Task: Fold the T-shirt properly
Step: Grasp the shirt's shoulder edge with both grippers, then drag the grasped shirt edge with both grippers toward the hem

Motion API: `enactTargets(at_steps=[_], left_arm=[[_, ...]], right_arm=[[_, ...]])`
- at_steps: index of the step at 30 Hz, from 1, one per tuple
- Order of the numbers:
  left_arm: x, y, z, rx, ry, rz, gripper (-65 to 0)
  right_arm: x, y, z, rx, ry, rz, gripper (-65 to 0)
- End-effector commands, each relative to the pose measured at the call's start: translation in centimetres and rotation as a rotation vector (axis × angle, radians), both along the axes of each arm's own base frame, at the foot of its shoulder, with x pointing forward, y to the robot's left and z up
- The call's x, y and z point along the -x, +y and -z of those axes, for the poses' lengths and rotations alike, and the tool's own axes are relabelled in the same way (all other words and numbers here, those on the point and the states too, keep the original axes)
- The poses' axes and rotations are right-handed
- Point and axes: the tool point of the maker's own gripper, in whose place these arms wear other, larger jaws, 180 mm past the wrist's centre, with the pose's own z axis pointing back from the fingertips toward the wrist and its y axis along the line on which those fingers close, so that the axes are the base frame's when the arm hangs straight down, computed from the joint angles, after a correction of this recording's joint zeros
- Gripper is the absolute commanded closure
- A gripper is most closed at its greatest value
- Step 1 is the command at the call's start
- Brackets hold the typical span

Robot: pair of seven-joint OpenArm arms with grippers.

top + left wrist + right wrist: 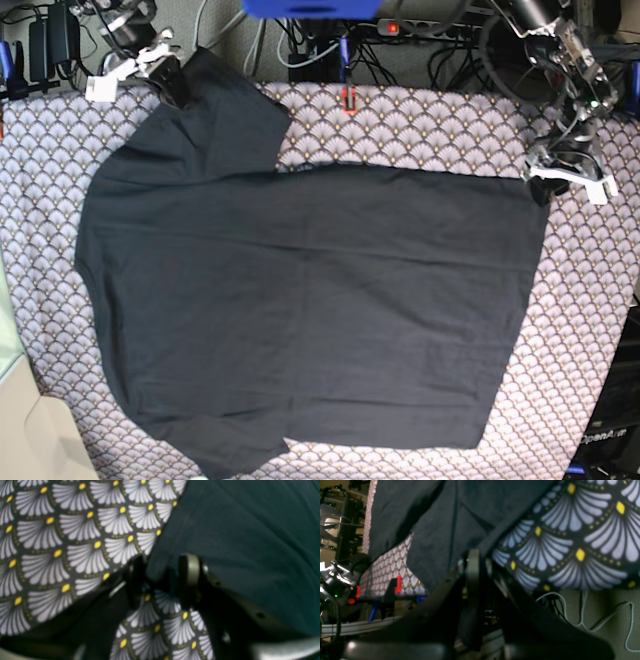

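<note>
The black T-shirt [300,300] lies spread flat on the scallop-patterned tablecloth [590,300], sleeves toward the base view's left. My right gripper [168,78] is at the far sleeve's edge. In the right wrist view it [473,555] is shut, with the sleeve fabric [440,530] pinched at its tips. My left gripper [543,188] sits at the far hem corner. In the left wrist view its fingers [190,570] stand apart astride that corner of the T-shirt [237,542], so the left gripper [162,575] is open.
Cables and a power strip [420,25] run behind the table's far edge. A red clamp [348,98] sits on that edge, and another red clamp [398,583] shows in the right wrist view. Loose cables [582,622] lie on the floor beside the table.
</note>
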Motion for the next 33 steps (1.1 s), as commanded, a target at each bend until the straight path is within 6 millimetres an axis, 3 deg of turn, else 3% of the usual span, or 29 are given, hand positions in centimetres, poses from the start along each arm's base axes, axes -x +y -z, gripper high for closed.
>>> enactTargets(at_steps=[1,4,5,11,17,23,33], left_arm=[[0.1,0.1,0.0,-0.006,0.020,0.013,-20.4],[0.1,0.1,0.0,-0.006,0.025,0.010,-3.1],[0.0,0.1,-0.1,-0.009,0.022,0.010,0.0],[0.4,-0.3,0.0,0.004,0.074,0.040,0.0],[-0.6,-0.7,-3.0,-0.044,0.045,0.072,0.0],[-1.6,-1.2,-4.0,-0.046,0.047,0.091,0.0],[-4.4,-1.4,-5.7,-0.054,-0.005,0.097,0.0]], right_arm=[[0.1,-0.8,-0.2,0.015,0.001,-0.005,-1.9],[0.0,-0.9,-0.2,0.019,0.000,-0.007,-1.9],[0.0,-1.0,-0.3,0.020,-0.001,-0.006,-1.8],[-0.2,-1.5,-0.6,0.036,-0.008,-0.024,-1.3],[-2.5,-1.8,-2.4,0.055,-0.078,-0.057,0.0],[-5.7,-0.8,-5.5,0.062,-0.169,-0.132,0.0],[-13.5,-2.5,-9.2,0.175,-0.239,-0.224,0.0]])
